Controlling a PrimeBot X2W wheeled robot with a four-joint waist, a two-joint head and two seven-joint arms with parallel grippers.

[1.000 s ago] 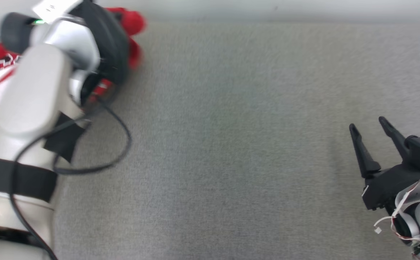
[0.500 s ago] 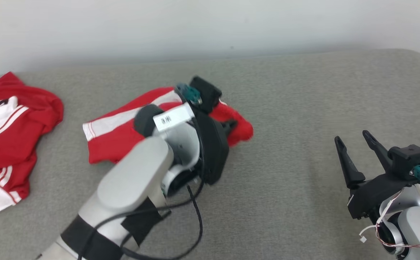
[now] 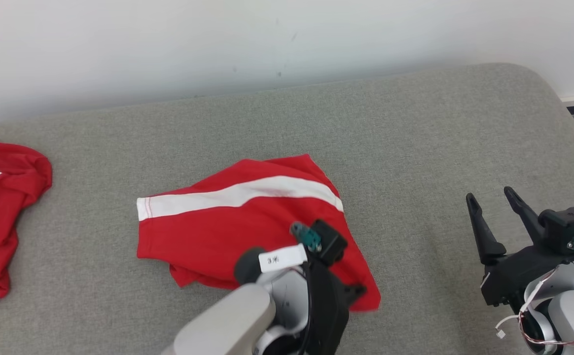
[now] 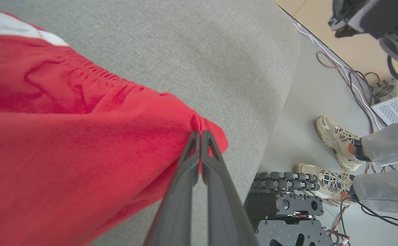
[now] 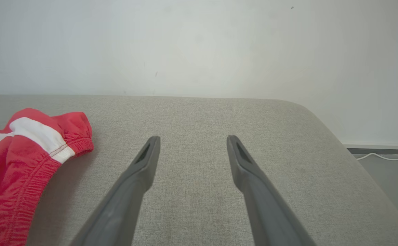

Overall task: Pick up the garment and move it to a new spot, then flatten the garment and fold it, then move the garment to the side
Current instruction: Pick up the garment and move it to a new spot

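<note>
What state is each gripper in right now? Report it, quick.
Left gripper: jaws shut on the red garment at its gathered edge.
Right gripper: jaws open, holding nothing.

Garment [image 3: 247,222] matt red cloth; cushion [image 3: 415,138] grey fabric w/ rough weave; right gripper [image 5: 193,137] fingers [image 5: 141,171] smooth matt plastic.

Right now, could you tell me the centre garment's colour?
The garment is red with a white stripe, clearest in head view.

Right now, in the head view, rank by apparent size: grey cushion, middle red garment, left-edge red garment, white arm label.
1. grey cushion
2. middle red garment
3. left-edge red garment, cut off by the frame, so only its visible part counts
4. white arm label
</note>
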